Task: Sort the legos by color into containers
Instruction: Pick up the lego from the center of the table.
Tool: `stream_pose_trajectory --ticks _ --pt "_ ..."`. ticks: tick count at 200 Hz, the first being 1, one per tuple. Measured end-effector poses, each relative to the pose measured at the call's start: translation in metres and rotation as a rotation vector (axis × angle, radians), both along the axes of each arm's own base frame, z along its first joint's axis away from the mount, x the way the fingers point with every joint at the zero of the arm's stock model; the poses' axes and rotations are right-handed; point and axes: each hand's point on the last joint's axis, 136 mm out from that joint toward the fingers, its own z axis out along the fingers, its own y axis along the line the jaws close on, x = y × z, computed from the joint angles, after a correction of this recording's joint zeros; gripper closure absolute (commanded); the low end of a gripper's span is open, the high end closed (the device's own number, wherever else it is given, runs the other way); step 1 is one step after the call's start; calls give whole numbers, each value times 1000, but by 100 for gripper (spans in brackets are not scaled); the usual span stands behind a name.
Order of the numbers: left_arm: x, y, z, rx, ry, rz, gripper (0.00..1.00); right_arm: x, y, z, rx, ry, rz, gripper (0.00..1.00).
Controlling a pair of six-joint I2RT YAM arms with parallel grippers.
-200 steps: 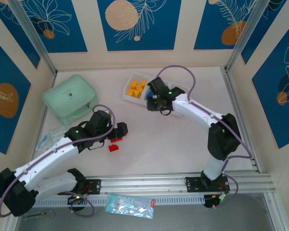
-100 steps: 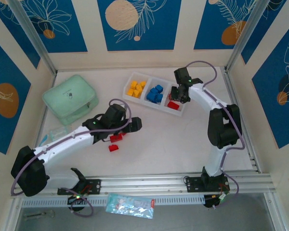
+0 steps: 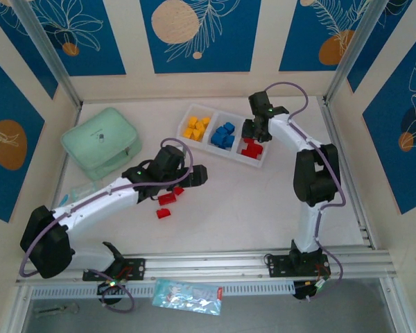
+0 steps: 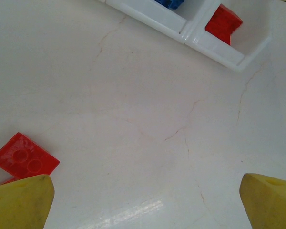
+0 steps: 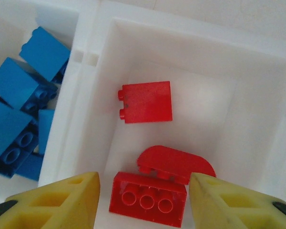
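Left gripper (image 4: 145,183) jaws wide apart, empty, well above table (image 4: 133,109), loose red brick (image 4: 24,156) just beside one fingertip, second loose brick (image 3: 163,213) near it. Right gripper (image 5: 144,179) jaws apart, nothing clamped, above end compartment of tray (image 3: 262,161) holding three red bricks (image 5: 147,102). Blue bricks (image 3: 223,135) in middle compartment, yellow bricks (image 3: 196,127) in other end

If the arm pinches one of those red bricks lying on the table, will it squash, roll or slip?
The red brick looks like hard moulded plastic, so it probably stays stiff. It lies flat, so rolling seems unlikely. Its glossy faces on the smooth table may let it slide.
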Motion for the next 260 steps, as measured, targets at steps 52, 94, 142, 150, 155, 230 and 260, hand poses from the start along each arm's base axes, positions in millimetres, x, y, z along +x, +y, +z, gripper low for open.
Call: stream_pose_trajectory --ticks 52,94,142,150,155,230,260 --pt "-1 11 18 -5 -57 16 1 -46 36 34 31 -55 93 40" --pt "-11 34 13 23 -60 52 1 -93 89 25 59 -24 221 37" --pt "-30 70 2 73 -46 111 1 -140 155 13 99 17 375 31" --pt "-33 76 0 78 -44 124 1 -146 166 9 108 23 399 31" --pt "-35 80 -1 81 -42 135 1 -149 172 7 109 28 412 30" --pt "-60 125 -3 95 -44 246 1 -166 252 -42 113 124 548 27" --pt "-65 135 -1 95 -53 278 1 -158 272 -46 130 123 565 26"
